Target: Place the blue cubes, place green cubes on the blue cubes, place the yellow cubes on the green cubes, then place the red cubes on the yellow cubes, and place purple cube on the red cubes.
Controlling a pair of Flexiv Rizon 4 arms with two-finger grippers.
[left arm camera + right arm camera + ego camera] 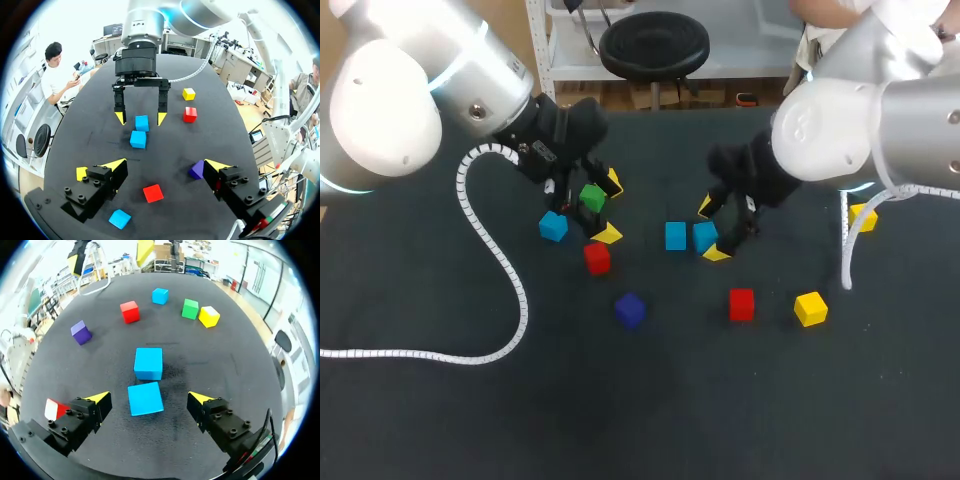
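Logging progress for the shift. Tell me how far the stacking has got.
Done: two blue cubes sit side by side in the middle. In hand: the right gripper, open, straddles one of them; the left gripper is open and empty. Left: nothing is stacked yet. The third blue cube, green cube, yellow cubes, red cubes and purple cube lie singly.

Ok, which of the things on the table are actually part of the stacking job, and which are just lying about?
Part of the job:
blue cubes, three in all
green cube
yellow cubes
red cubes, two
purple cube

Just lying about:
white ribbed cable conduit, trailing across the table; nothing else loose shows
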